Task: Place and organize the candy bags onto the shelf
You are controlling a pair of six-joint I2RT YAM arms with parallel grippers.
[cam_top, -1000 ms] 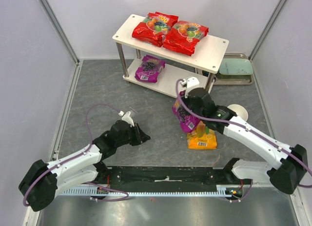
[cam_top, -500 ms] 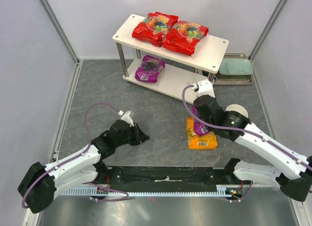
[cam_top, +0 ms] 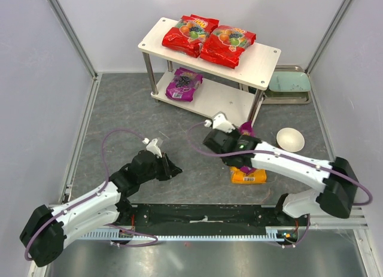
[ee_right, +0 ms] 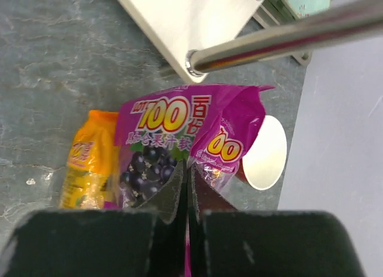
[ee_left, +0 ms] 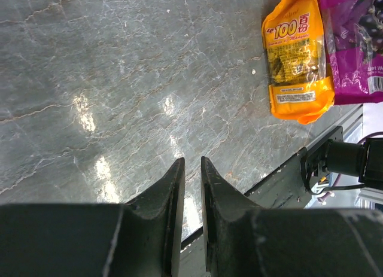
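Closest to us, the left gripper (ee_left: 191,164) hovers low over the grey table (cam_top: 119,109), jaws parted by only a thin slit with nothing between them, so we call it idle; the action is on the other side, where the right gripper (ee_right: 187,170) is clamped on a fold in the middle of a purple bag (ee_right: 158,139), the pouch creased and folded at one top corner, and we cannot tell whether it hangs free of the surface; just beside and partly under it in the wrist view lies the orange bag (cam_top: 248,175), flat on the table and untouched, with a white bowl (cam_top: 289,138) a little further out to the right; beyond them stands the shelf (cam_top: 263,60), its near right leg just past the held pouch; on the lower board a second purple bag (cam_top: 184,84) sits at the left end, with bare board to its right, and up top a red bag (cam_top: 190,33) and a second red bag (cam_top: 227,45) lie side by side; a green tray (cam_top: 288,82) sits behind the shelf; we judge this the carry of one more bag, so the next move calls for setting it down on the table, before swinging it past that leg onto the bare lower board, then fetching the orange one
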